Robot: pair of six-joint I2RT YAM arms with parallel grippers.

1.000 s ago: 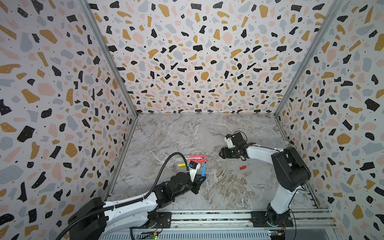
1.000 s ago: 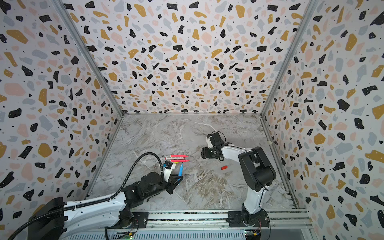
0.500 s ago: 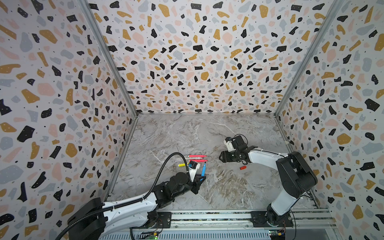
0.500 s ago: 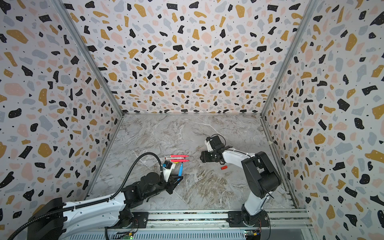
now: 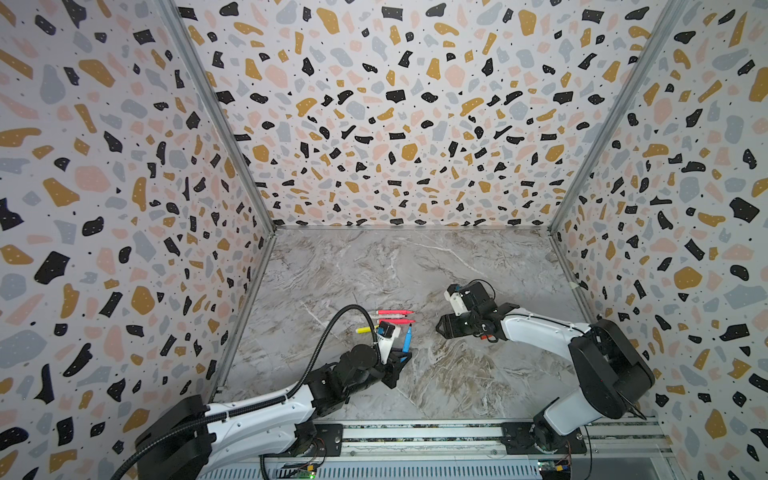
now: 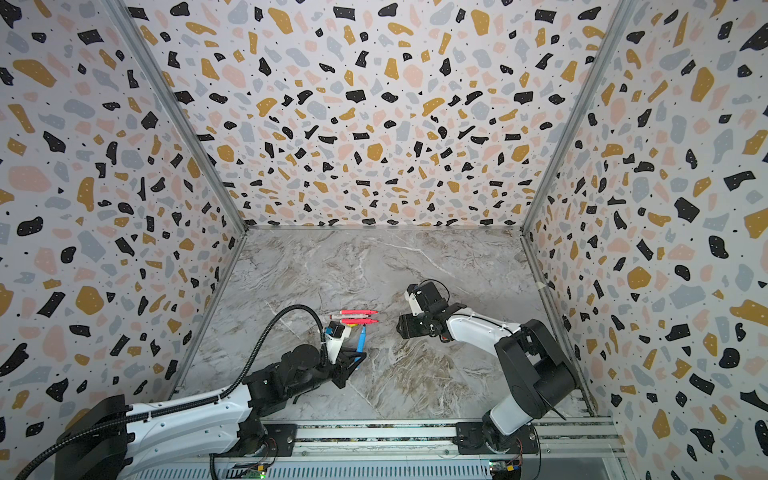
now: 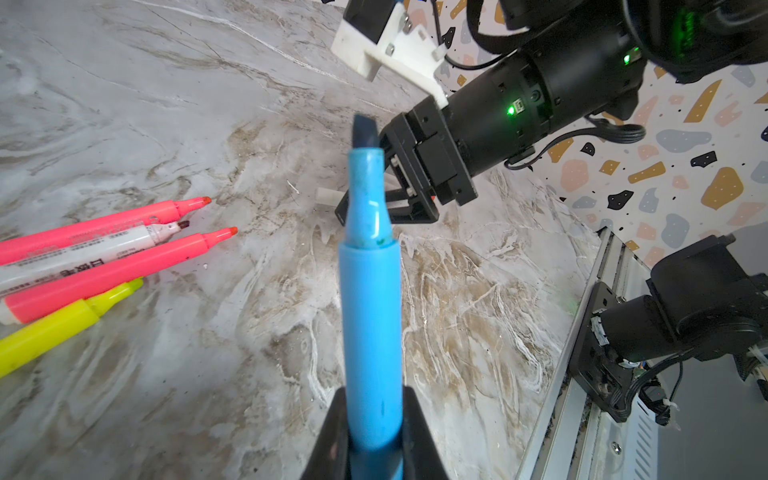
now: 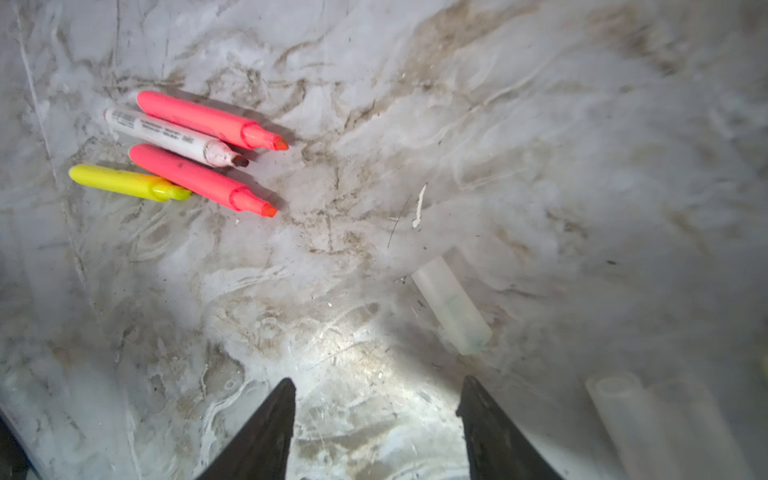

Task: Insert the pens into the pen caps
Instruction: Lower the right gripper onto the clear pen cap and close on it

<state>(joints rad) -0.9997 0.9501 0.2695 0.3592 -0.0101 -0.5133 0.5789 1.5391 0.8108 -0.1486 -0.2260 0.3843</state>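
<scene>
My left gripper (image 7: pixel 372 392) is shut on the blue pen (image 7: pixel 370 299), whose dark tip points at the right gripper; both top views show that pen (image 5: pixel 407 337) (image 6: pixel 361 337) tilted upward. Two pink pens (image 8: pixel 199 118) (image 8: pixel 195 176), a white pen (image 8: pixel 166 137) and a yellow pen (image 8: pixel 120 181) lie together on the table (image 5: pixel 390 316). My right gripper (image 8: pixel 376 384) (image 5: pixel 442 328) hovers open and empty low over the table. A translucent pen cap (image 8: pixel 451 307) lies just beyond one of its fingertips. A red pen cap (image 5: pixel 483 337) peeks out beneath the right arm.
Two more translucent tubes (image 8: pixel 623 415), blurred, lie at the edge of the right wrist view. Patterned walls (image 5: pixel 124 249) enclose the marble table on three sides. A metal rail (image 5: pixel 415 432) with both arm bases runs along the front.
The right gripper has come toward the front, close over the table near the caps; the red cap is now mostly hidden under its arm. The left arm has held still.
</scene>
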